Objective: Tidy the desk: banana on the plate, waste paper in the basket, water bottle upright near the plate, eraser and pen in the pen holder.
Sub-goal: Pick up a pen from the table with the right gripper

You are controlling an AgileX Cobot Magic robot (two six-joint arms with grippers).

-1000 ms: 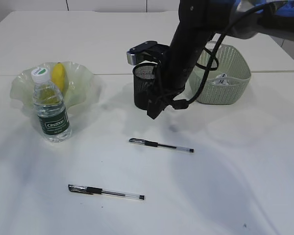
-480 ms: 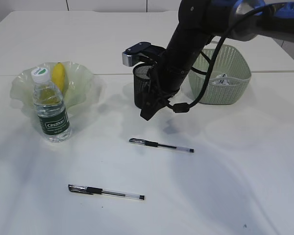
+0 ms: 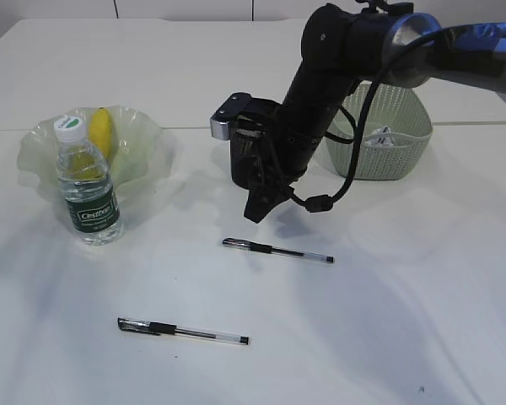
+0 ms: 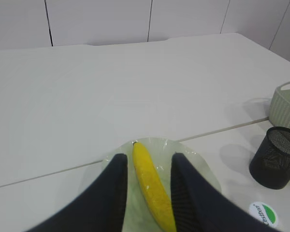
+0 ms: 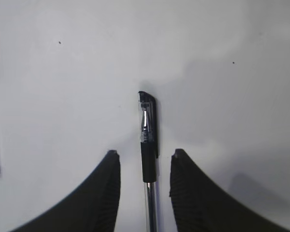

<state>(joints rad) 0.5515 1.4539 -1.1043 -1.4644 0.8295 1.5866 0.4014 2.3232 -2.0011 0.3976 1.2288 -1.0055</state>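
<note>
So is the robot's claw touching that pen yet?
Apart. The exterior view shows the right gripper hanging above the pen, with bare desk between them; the right wrist view only frames it between open jaws.

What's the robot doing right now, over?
Right gripper jaws open, above the near pen, not gripping. Left jaws open, held away from the banana on the plate. Second pen waiting. Nothing blocking.

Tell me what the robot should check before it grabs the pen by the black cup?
1. Right gripper open, above the nearer pen: ok.
2. Nearer pen lies flat on the desk, not yet gripped: ok.
3. Pen holder upright: ok.
4. Room inside the pen holder: cannot tell.
5. Second pen lies apart from the first: ok.
6. Banana on the plate: ok.
</note>
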